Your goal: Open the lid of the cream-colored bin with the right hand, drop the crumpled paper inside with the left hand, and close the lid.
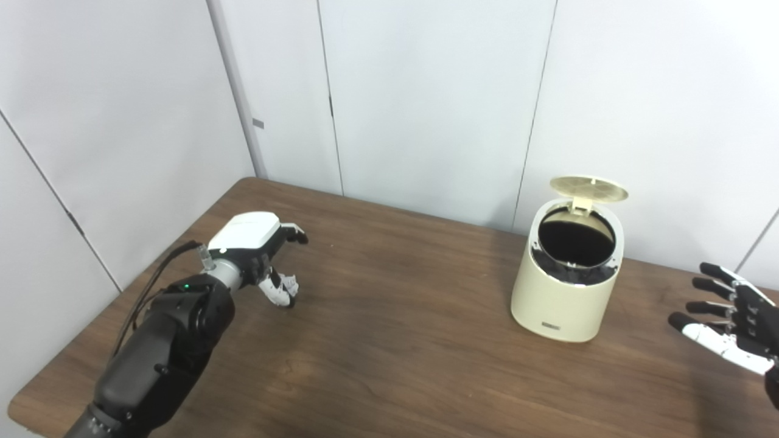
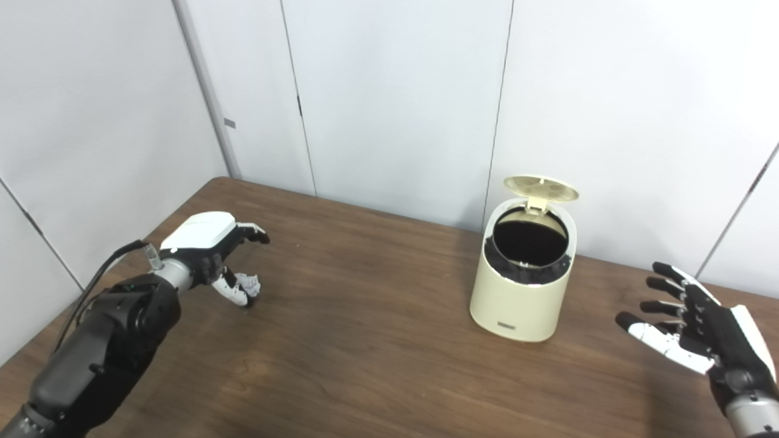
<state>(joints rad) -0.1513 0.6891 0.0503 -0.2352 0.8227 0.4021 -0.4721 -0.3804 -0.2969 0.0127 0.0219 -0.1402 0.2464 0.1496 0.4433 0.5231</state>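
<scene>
The cream-colored bin (image 1: 566, 292) stands on the table at the right. Its round lid (image 1: 588, 188) is tipped up at the back, and the dark inside shows. The crumpled white paper (image 2: 248, 284) lies on the table at the left, also in the left eye view (image 1: 287, 288). My left hand (image 1: 258, 249) hovers over it with its fingers apart and curved; the thumb is beside the paper and the hand is not closed on it. My right hand (image 2: 694, 328) is open with spread fingers, to the right of the bin and apart from it.
The brown wooden table (image 1: 395, 340) runs to white wall panels (image 1: 426, 91) behind and on the left. Its left edge and far left corner are close to my left arm. The bin stands near the back edge.
</scene>
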